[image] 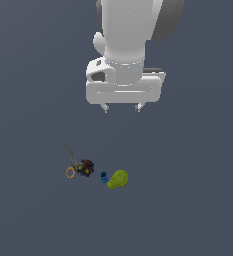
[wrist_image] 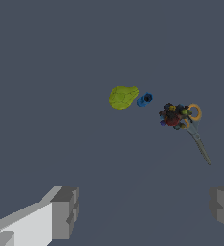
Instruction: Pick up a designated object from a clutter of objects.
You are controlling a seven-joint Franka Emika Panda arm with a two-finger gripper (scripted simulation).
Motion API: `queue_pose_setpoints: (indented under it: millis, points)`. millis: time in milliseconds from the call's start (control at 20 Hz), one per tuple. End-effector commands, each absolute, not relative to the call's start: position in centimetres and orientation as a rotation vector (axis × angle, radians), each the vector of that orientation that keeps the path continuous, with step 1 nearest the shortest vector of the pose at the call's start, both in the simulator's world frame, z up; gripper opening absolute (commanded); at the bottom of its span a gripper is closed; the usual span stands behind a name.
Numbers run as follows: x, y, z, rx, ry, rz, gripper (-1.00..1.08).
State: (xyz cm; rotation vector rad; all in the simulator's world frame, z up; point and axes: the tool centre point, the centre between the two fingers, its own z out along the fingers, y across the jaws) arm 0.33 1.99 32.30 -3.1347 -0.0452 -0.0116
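The yellow-green pear-shaped lump (image: pixel 118 179) lies on the grey floor, also in the wrist view (wrist_image: pixel 122 97). A tiny blue cylinder (image: pixel 104 176) (wrist_image: pixel 145 99) sits right beside its tapered end. Further to the exterior view's left lie a dark multicoloured lump (image: pixel 85 167) (wrist_image: pixel 173 116), an orange ring (image: pixel 70 172) (wrist_image: pixel 194 112) and a thin grey-green stick (image: pixel 69 152) (wrist_image: pixel 200 147). My gripper (image: pixel 122 107) (wrist_image: pixel 144 211) hangs open and empty well above the clutter, roughly over the pear. Its two fingertips (wrist_image: pixel 65 211) stand wide apart.
The plain dark grey floor (image: pixel 188 200) spreads all around the small cluster. The white arm body (image: pixel 128 50) fills the upper middle of the exterior view.
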Motion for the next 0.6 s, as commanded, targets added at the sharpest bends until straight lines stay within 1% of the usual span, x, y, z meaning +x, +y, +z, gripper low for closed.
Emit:
queue_pose_setpoints:
  millis: [0, 550]
  points:
    - [0.3, 2.0, 32.3, -3.135, -0.045, -0.012, 1.00]
    - [0.7, 0.2, 31.9, -3.150, -0.075, -0.020, 1.00]
